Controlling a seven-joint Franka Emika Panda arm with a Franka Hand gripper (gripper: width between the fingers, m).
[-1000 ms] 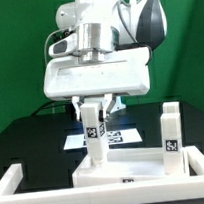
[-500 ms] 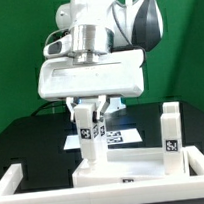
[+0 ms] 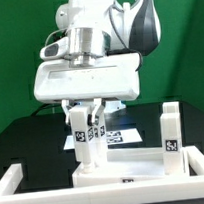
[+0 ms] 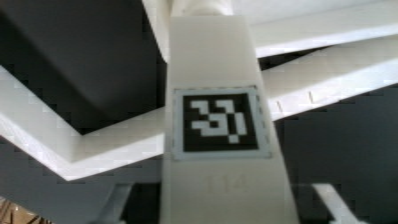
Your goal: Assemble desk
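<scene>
Since a second ago the arm has drifted toward the exterior view's left and tilted a little, carrying the leg (image 3: 90,131) with it, so the leg now leans over the left end of the slab (image 3: 131,166).

Nearest, along the bottom of the frame, runs the white frame (image 3: 17,183) that borders the black surface (image 3: 28,142). Just behind it, low and centre, lies the slab with its raised rim. A second leg (image 3: 171,129) stands upright at the slab's right corner, its square marker facing out.

Above the slab's left end, the jaws (image 3: 89,109) are clamped on the top of the tilted leg; the wrist view shows that leg (image 4: 217,110) filling the middle, marker outward, with the slab's rim (image 4: 107,135) behind it.

Further back, the marker board (image 3: 123,137) lies flat on the surface.
</scene>
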